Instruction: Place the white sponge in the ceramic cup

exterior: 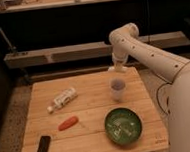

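The ceramic cup (117,89), small, white and handleless, stands upright on the right half of the wooden table (89,136). My gripper (116,68) hangs from the white arm just above and behind the cup, over the table's far edge. It is shut on a pale flat piece, the white sponge (114,69), which it holds in the air above the cup's rim. The sponge does not touch the cup.
A wide green bowl (123,124) sits in front of the cup. A white labelled bottle (62,99) lies on its side at the left. An orange carrot-like thing (68,123) and a black device (42,148) lie at the front left. Shelves stand behind the table.
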Action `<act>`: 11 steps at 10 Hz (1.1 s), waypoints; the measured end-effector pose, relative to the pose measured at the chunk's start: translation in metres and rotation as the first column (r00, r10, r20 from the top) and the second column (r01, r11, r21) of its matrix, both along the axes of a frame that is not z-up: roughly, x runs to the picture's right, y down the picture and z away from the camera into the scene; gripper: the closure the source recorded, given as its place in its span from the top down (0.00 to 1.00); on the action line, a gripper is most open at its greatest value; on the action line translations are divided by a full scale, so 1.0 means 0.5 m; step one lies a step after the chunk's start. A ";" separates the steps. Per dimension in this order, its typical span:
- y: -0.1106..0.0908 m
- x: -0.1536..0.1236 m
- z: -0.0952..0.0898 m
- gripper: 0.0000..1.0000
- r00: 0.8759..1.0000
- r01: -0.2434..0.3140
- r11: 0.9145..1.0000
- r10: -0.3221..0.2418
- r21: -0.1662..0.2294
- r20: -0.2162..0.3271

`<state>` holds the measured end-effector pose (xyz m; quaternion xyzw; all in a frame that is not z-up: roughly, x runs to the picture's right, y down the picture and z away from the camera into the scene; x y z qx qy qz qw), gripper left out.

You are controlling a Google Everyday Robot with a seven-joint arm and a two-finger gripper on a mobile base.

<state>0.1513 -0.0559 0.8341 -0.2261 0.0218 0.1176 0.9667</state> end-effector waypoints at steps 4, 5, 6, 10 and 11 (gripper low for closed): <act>0.041 -0.014 0.001 0.01 0.998 0.055 0.998 -0.054 -0.019 0.019; 0.047 -0.013 0.001 0.01 0.998 0.062 0.998 -0.061 -0.021 0.020; 0.052 -0.015 0.002 0.01 0.997 0.069 0.997 -0.069 -0.023 0.025; 0.065 -0.018 0.011 0.04 0.995 0.101 0.995 -0.100 -0.026 0.029; 0.066 -0.016 0.014 0.09 0.995 0.102 0.994 -0.102 -0.028 0.009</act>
